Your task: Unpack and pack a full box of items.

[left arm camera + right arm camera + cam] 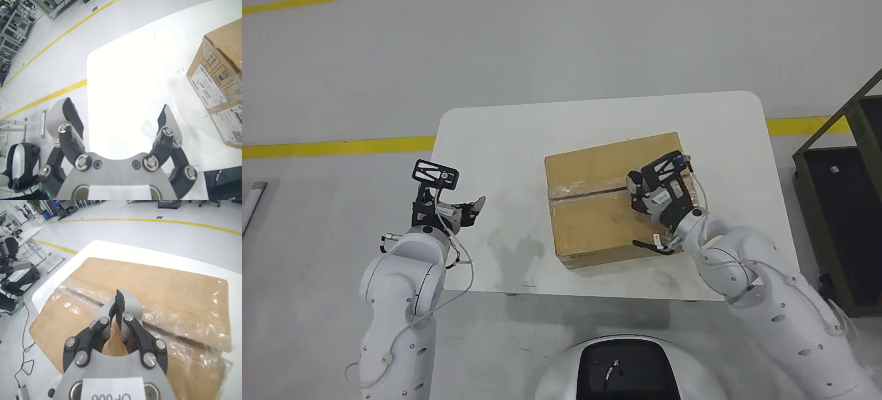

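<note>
1. We see the cardboard box (pixel 617 198) standing closed on the white worktop (pixel 502 140), toward its right side, with clear tape (pixel 170 323) sealing the top flaps along the middle seam.
2. Our right hand (pixel 119 300) hangs over the box's top at the taped seam. Its fingers are pressed together with nothing between them, and we cannot tell whether they touch the cardboard.
3. Our left hand (pixel 117 111) hovers at the worktop's left edge, well apart from the box, with its fingers spread wide and holding nothing.
4. Printed labels (pixel 209 85) cover the box side facing the left hand.
</note>
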